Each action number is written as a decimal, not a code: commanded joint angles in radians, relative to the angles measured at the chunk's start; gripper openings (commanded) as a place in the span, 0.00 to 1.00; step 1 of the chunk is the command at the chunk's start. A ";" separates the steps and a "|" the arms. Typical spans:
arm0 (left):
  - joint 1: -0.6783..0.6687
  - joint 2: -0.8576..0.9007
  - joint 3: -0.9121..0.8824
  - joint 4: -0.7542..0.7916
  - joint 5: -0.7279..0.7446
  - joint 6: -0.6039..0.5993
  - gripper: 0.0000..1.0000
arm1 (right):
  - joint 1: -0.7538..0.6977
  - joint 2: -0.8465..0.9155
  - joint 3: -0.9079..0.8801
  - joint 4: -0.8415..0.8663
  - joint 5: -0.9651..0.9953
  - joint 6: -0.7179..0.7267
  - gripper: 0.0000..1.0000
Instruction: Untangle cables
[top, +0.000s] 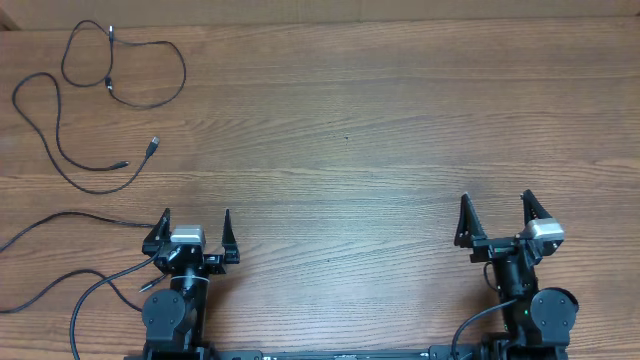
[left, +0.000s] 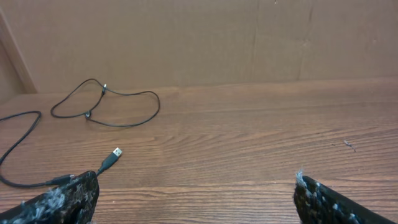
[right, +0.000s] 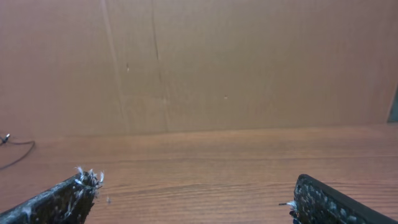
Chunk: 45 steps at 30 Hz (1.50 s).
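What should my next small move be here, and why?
Probably ease the left gripper forward and left toward the USB plug of the nearer cable. Both grippers stand open and empty at the near edge, the cables lie far left, and the right gripper is much farther away.

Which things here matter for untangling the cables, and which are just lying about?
For the job: looped cable, USB cable, left gripper and right gripper, both open and holding nothing.

Just there: arm cables, table, cardboard wall.
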 joint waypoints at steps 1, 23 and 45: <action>0.007 -0.008 -0.005 0.003 0.005 0.015 1.00 | 0.006 -0.013 -0.039 0.016 -0.011 -0.024 1.00; 0.007 -0.008 -0.005 0.003 0.005 0.015 1.00 | 0.004 -0.012 -0.037 -0.080 0.000 -0.076 1.00; 0.007 -0.008 -0.005 0.003 0.005 0.015 1.00 | 0.003 -0.012 -0.037 -0.080 0.034 -0.114 1.00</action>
